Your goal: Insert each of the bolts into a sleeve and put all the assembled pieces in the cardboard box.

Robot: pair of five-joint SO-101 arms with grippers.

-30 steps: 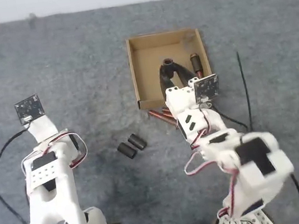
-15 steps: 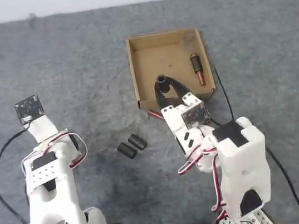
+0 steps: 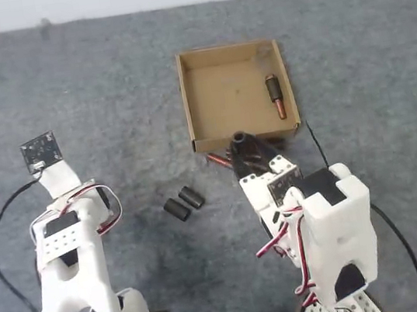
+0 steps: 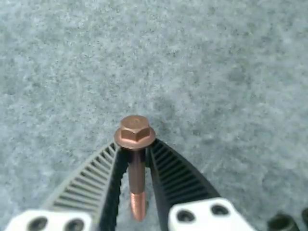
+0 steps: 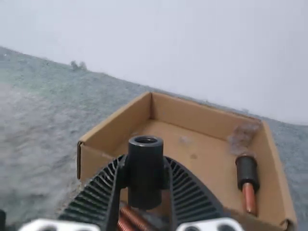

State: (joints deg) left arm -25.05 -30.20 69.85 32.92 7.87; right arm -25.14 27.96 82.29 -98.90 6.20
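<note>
A: Bolt point(image 4: 135, 132) is clamped in the left claw point(image 4: 136, 159), head out past the tips, over bare table point(image 4: 216, 57). Right claw point(image 5: 144, 163) is closed on a sleeve point(image 5: 144, 185), bore up, just in front of the box point(image 5: 207, 120).
B: Step?
A: Looks like mating the second piece. One done piece point(image 3: 276, 96) already lies in the box, by the wall on the right arm's side. The next move calls for bringing the claws together and lining shank with bore. The bolt sits head-out, so probably a reorient first.
B: Leftovers?
A: Two spare sleeves point(image 3: 182, 203) mid-table, and spare bolts point(image 3: 218, 159) against the box's near wall.
B: Change vs a second ago?
A: Right arm pulled back from over the box to its near edge, sleeve still in the claw. Left arm unmoved.
</note>
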